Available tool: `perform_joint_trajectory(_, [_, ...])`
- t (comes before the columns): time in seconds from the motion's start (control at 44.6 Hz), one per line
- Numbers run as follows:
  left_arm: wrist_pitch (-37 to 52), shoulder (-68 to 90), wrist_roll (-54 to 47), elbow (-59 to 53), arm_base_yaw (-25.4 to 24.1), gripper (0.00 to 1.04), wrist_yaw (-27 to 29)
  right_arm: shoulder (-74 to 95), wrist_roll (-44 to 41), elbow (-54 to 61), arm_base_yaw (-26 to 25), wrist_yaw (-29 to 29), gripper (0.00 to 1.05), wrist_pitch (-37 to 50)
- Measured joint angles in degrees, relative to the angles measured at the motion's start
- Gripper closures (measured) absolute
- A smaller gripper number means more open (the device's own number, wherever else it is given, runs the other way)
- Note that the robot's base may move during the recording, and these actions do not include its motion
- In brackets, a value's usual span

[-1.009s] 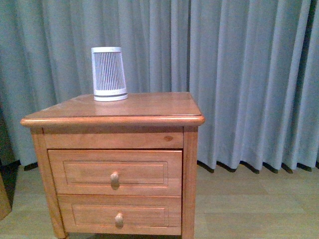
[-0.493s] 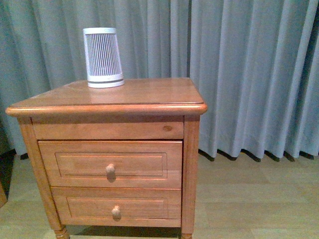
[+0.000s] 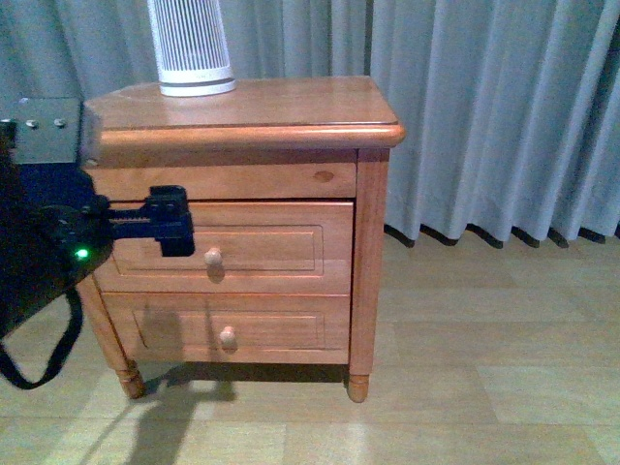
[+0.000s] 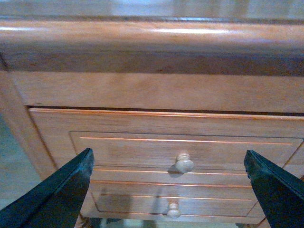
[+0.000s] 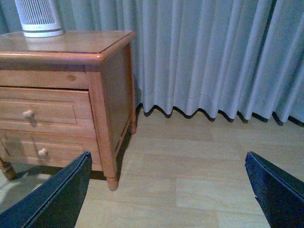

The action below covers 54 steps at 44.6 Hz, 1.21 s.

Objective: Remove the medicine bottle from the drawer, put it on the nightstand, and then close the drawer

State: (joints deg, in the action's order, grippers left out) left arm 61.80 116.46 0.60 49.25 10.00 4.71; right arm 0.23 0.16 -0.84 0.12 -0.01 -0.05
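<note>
My left pincer (image 4: 167,153) is spread wide and aimed at the drawer (image 3: 276,242) knob (image 4: 184,163) but short of it: drawer's shut, medicine bottle presumably inside, so pull first.

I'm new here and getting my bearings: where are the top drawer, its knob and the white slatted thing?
top drawer (image 3: 281,247), front view, on its panel front.
knob (image 4: 184,163), left wrist view, on its round head.
white slatted thing (image 3: 191,39), front view, on its grey slats.

Orange-brown wood on nightstand (image 3: 291,107), upper left; white device (image 3: 191,48) with grey vertical slats; grey-blue curtain (image 3: 504,116); pale beige floor (image 3: 484,368).
</note>
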Motion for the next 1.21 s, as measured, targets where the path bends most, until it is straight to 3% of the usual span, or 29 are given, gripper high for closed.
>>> perform_joint_trajectory(0.314, [-2.75, 17.62, -0.72, 16.31, 2.71, 0.07, 2.12, 0.00, -0.02, 0.00, 0.02, 0.00, 0.07, 0.00])
perform_joint_trajectory(1.121, [-9.84, 30.56, 2.38, 32.54, 1.90, 0.07, 2.47, 0.00, -0.02, 0.00, 0.02, 0.00, 0.07, 0.00])
perform_joint_trajectory(1.21, [-10.08, 30.93, 2.78, 33.00, 1.90, 0.19, 2.56, 0.00, -0.02, 0.00, 0.00, 0.00, 0.07, 0.00])
